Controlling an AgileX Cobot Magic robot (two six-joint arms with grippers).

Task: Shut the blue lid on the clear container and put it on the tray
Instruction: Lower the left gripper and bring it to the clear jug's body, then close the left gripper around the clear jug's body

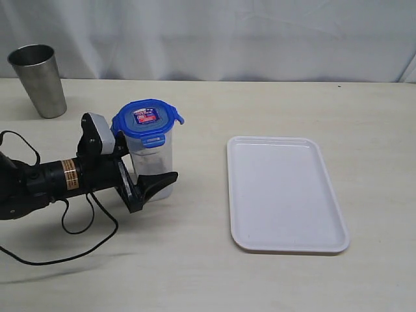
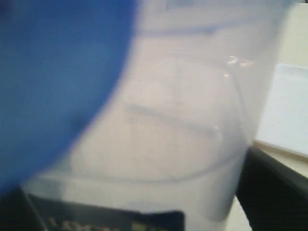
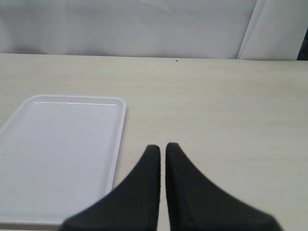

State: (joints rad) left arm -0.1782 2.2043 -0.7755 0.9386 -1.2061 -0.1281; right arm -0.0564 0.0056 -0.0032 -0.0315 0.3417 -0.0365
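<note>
Pale tabletop (image 1: 195,279) before us carries the clear container (image 1: 159,151), capped by the blue lid (image 1: 146,120), upright left of centre in the clasp of the left gripper (image 1: 156,168).

We see the lid seated on the container's mouth, its label facing up and one side flap jutting to the right. The left gripper reaches in from the left, jaws spread wide about the container's lower half; the near finger lies against its wall, the far finger is hidden behind it. To the right, well apart, the tray (image 1: 286,195) lies flat. The right gripper (image 3: 160,147), seen only by its own wrist camera, hangs over the table near the tray's edge, fingers pinched all but together. At the far left a steel cup (image 1: 40,78) stands before a white curtain (image 1: 227,39).
</note>
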